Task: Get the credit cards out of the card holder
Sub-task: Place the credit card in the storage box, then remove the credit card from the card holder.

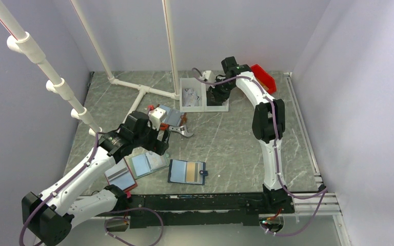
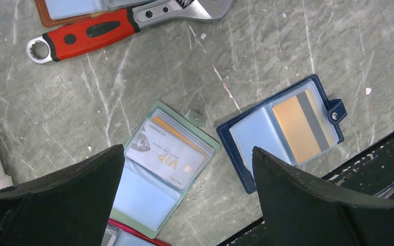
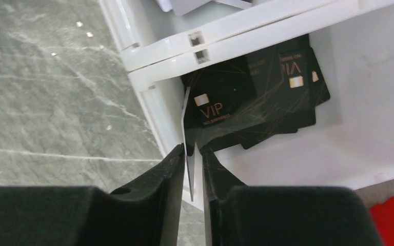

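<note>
Deposit step: right end effector [image 3: 191, 149] opening around thin edge-on card [image 3: 186, 118] over white plastic tray [image 3: 369, 148]; next, finish releasing it there; left end effector [image 2: 187, 151] apart.

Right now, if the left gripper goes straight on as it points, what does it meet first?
Likely the green-edged card holder, at its VIP card; the navy card holder lies off to one side. Depth is unclear.

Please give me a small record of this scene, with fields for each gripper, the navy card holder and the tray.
left gripper: wide open, holding nothing
right gripper: over the white tray, thin card edge-on between its nearly closed fingers; grip unclear
navy card holder: lies open, tan card in its strap-side pocket
white tray: black cards inside
</note>
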`<state>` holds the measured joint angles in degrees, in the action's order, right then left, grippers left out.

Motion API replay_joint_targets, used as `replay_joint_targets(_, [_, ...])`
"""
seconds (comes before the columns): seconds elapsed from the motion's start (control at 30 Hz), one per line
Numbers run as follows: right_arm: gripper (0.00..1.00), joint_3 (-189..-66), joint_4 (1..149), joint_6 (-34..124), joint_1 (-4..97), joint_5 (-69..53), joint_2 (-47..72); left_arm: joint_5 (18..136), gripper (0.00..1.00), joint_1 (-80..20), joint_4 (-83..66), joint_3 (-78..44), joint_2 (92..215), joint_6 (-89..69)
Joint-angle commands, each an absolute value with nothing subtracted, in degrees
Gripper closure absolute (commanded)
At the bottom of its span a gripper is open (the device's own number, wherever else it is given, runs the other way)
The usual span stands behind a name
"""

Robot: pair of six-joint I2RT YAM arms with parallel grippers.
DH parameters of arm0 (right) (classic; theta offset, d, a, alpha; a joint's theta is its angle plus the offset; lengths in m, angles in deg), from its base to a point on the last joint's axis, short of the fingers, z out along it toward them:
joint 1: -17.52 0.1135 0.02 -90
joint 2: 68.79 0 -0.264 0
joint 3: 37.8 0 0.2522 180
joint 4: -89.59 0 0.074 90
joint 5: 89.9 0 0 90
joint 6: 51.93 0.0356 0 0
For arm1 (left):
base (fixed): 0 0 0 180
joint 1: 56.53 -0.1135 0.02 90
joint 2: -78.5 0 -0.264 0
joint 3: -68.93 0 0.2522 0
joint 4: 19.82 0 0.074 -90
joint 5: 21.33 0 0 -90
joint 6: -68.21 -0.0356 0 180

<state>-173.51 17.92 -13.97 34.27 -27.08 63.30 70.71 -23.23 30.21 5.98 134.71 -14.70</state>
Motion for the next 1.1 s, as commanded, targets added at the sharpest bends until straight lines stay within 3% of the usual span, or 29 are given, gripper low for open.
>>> replay_joint_targets(0.0, [0.72, -176.25, 24.18, -8.08, 34.18, -22.67, 63.33, 70.51, 0.0, -23.68, 28.94, 5.86, 134.13, -15.6])
replay_joint_targets(0.13, [0.59, -176.3, 28.76, -4.46, 34.18, -18.88, 62.17, 70.69, 0.0, -23.75, 28.92, 5.86, 134.21, -15.55])
replay_joint_targets(0.43, [0.57, -173.42, 33.24, 0.23, 34.22, -17.25, 56.69, 70.55, 0.01, -23.92, 28.92, 5.77, 134.14, -15.37])
replay_joint_targets(0.8, [0.53, -147.72, 36.24, 1.66, 34.21, -32.53, 35.43, 71.09, 0.01, -24.74, 28.95, 5.57, 133.9, -13.95])
replay_joint_targets(1.07, [0.5, -129.81, 31.38, -3.56, 34.06, -43.94, 17.61, 81.75, 0.0, -26.94, 24.66, 6.79, 131.52, -6.17])
